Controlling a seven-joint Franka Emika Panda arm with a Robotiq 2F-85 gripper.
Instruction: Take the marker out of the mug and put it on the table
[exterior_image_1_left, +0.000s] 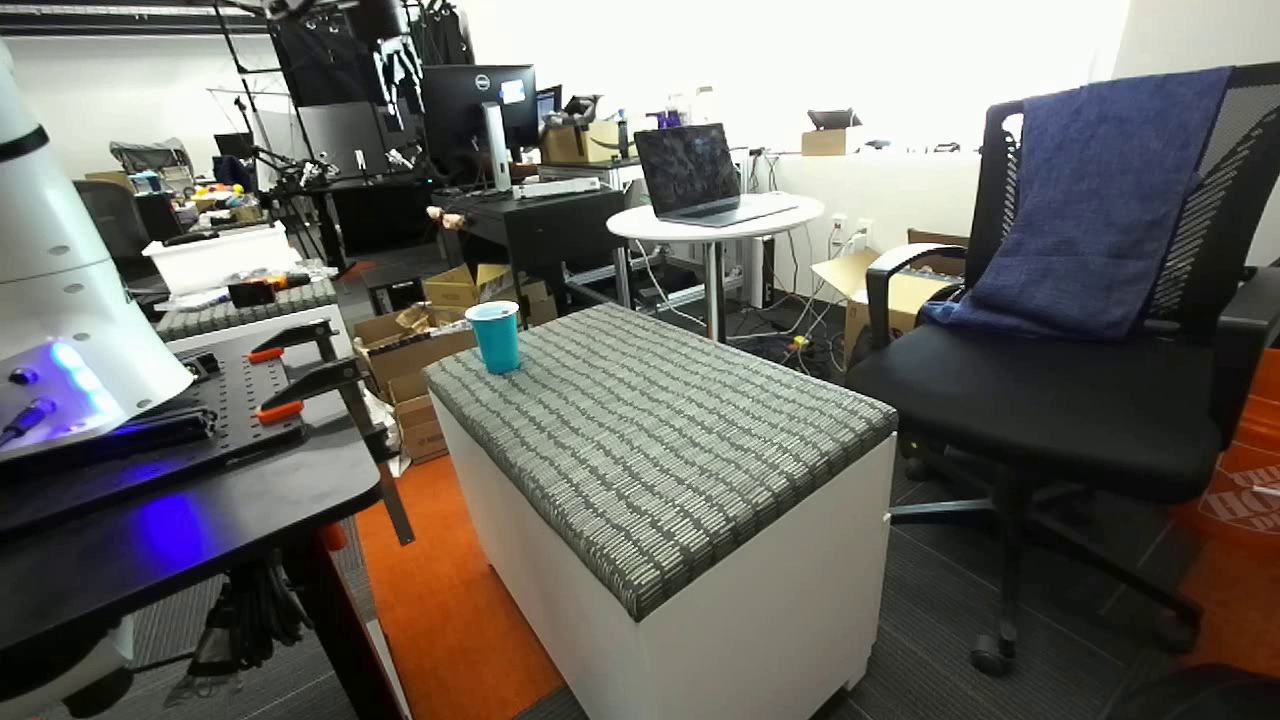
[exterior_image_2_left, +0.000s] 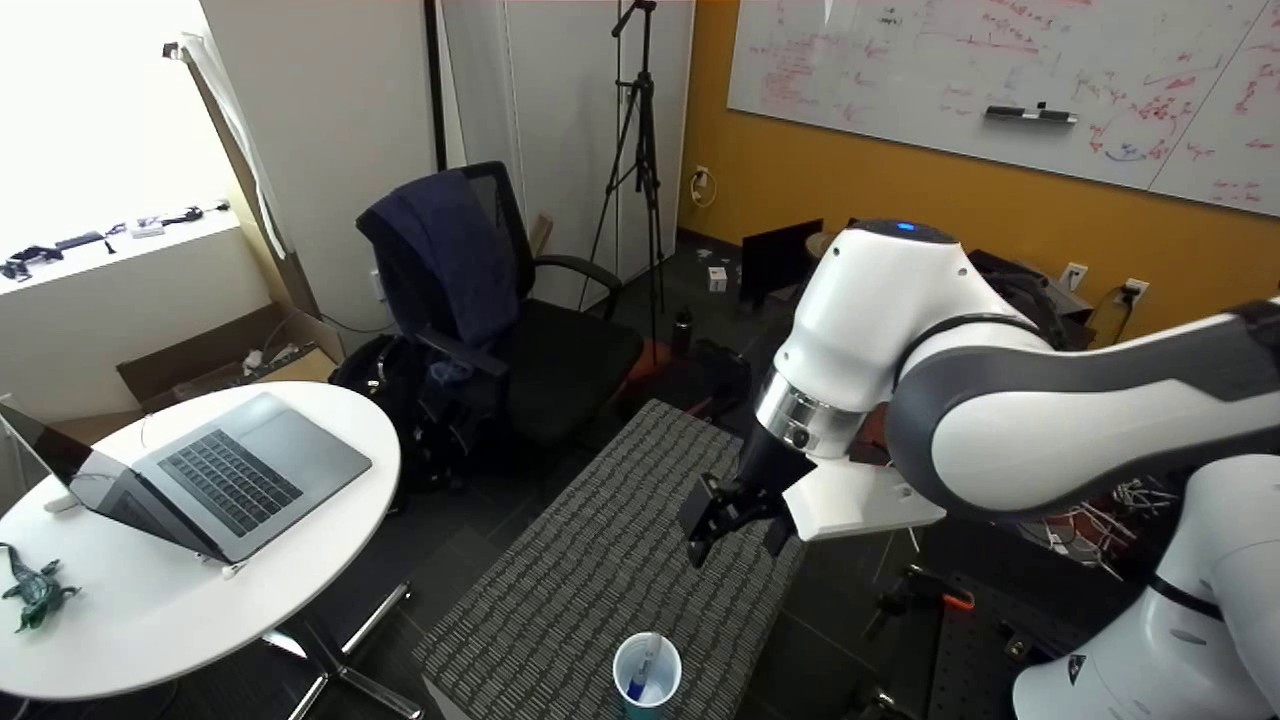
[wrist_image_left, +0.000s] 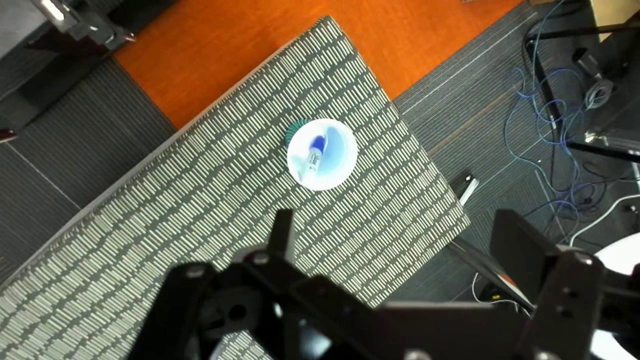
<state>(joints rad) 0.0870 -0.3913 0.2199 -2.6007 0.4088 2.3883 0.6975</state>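
I saw a rough, matt top on the table (exterior_image_1_left: 650, 430), like woven cloth, and smooth sides. The mug (exterior_image_1_left: 497, 339) had a smooth rim, but on my feed I couldn't tell whether it was plastic or paper. The marker (wrist_image_left: 314, 156) looked like smooth plastic. My gripper (wrist_image_left: 395, 219) was mostly matt, while the arm (exterior_image_2_left: 868, 305) had a smooth, glossy shell and a polished metal collar (exterior_image_2_left: 805, 414). I also made out a satin metal laptop (exterior_image_2_left: 270, 465), bare cardboard on the box (exterior_image_1_left: 430, 377), mesh backing on the chair (exterior_image_1_left: 1030, 400) and creased, matt cloth in the towel (exterior_image_1_left: 1095, 205).
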